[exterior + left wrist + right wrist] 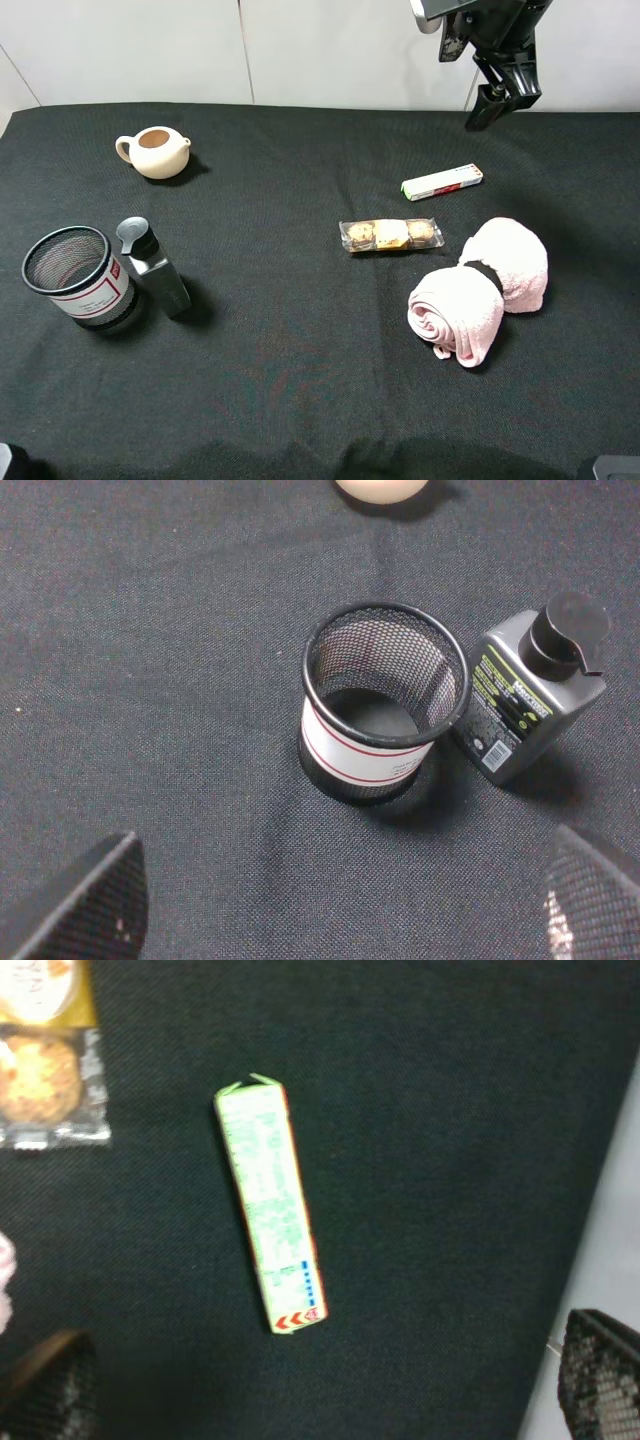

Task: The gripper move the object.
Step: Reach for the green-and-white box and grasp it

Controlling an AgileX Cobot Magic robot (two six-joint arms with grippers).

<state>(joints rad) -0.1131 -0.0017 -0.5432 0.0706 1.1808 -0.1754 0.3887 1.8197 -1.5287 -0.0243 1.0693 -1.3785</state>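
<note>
Item: right pincer (322, 1380), mine, spread wide, gripping nothing. Slim white box (270, 1218), green-ended, flat on desk (450, 1110), near biscuit packet (45, 1060).

I can read no word or number in any view.

Right wrist view, centre: the slim box (268, 1218) carries rows of green print too blurred to read, with blue squares and red chevrons near its lower end.

Upper left: the cookie packet (48, 1070) shows part of a gold label, its letters cut off.

Left wrist view, right: the grey bottle (505, 712) bears yellow-green lettering and a white fine-print patch, both illegible.

Centre: the mesh cup (360, 752) has a red-striped white band with unreadable small print.
</note>
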